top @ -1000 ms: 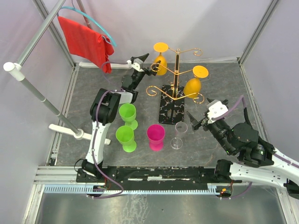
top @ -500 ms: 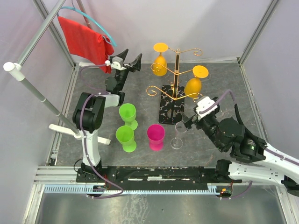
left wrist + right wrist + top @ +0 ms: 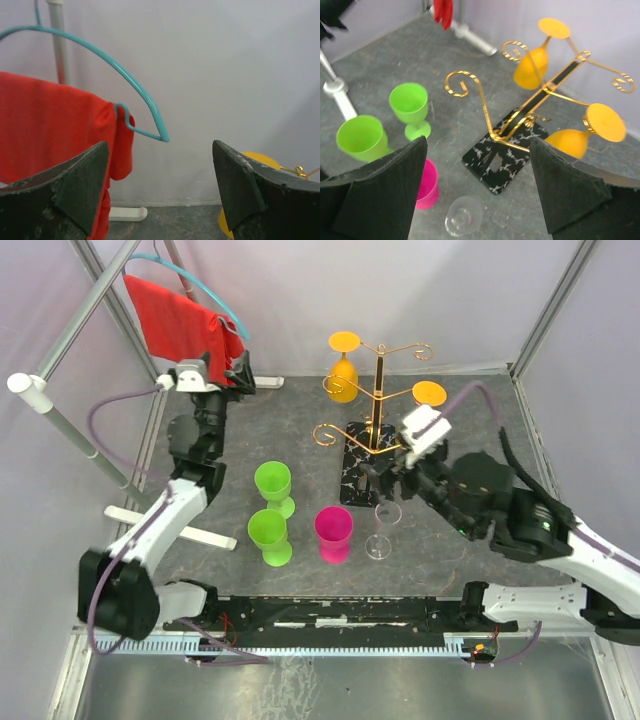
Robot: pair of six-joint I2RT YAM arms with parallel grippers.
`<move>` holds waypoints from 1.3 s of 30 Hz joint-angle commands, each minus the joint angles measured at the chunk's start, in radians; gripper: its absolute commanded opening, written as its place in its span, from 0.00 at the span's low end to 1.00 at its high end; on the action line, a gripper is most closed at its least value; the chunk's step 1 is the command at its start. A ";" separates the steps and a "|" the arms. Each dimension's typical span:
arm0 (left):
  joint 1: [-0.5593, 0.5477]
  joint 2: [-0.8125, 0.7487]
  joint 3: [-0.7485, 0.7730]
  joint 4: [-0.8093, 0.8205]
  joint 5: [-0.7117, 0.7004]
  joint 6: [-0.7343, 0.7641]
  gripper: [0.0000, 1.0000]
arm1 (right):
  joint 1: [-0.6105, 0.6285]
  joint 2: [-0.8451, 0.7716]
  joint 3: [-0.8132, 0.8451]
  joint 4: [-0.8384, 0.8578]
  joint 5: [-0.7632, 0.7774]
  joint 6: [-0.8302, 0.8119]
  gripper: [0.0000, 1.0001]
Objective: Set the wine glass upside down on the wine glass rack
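Note:
A clear wine glass [image 3: 380, 531] [image 3: 464, 216] stands upright on the table just in front of the wine glass rack [image 3: 379, 390] [image 3: 540, 92], a gold wire tree on a black marble base [image 3: 354, 456] [image 3: 496, 161]. Two orange glasses [image 3: 343, 380] [image 3: 532, 68] hang upside down on its arms. My right gripper [image 3: 388, 480] [image 3: 478, 141] hovers open and empty above the base's near end, the clear glass below and slightly nearer. At the back left, my left gripper [image 3: 243, 375] [image 3: 160, 150] is open and empty, facing the wall.
Two green goblets [image 3: 272, 484] [image 3: 410, 104] and a pink cup [image 3: 333, 533] [image 3: 427, 182] stand left of the clear glass. A red cloth [image 3: 182, 328] [image 3: 50, 125] on a teal hanger [image 3: 140, 95] hangs from a white stand at the back left.
The left arm has swung away from the rack to the back left, by the red cloth. The right arm has moved forward and left, over the rack base and clear glass.

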 commanded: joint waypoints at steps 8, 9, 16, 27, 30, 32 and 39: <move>0.004 -0.334 0.354 -1.055 -0.048 -0.094 0.90 | 0.004 0.402 0.327 -0.118 -0.291 0.110 0.91; 0.004 -0.336 0.382 -1.098 -0.036 -0.105 0.90 | 0.004 0.431 0.345 -0.110 -0.303 0.119 0.91; 0.004 -0.378 0.513 -1.294 0.025 -0.103 0.91 | 0.004 0.637 0.480 -0.078 -0.367 0.162 0.93; 0.004 -0.481 0.547 -1.494 -0.065 -0.015 0.95 | -0.003 0.923 0.663 -0.087 -0.419 0.274 0.83; 0.004 -0.505 0.535 -1.550 -0.144 0.005 0.96 | -0.008 0.980 0.695 -0.096 -0.421 0.289 0.78; 0.003 -0.515 0.533 -1.586 -0.182 0.011 0.97 | -0.011 1.008 0.704 -0.095 -0.421 0.294 0.76; 0.004 -0.551 0.523 -1.618 -0.188 0.008 0.98 | -0.044 1.096 0.744 -0.110 -0.415 0.318 0.67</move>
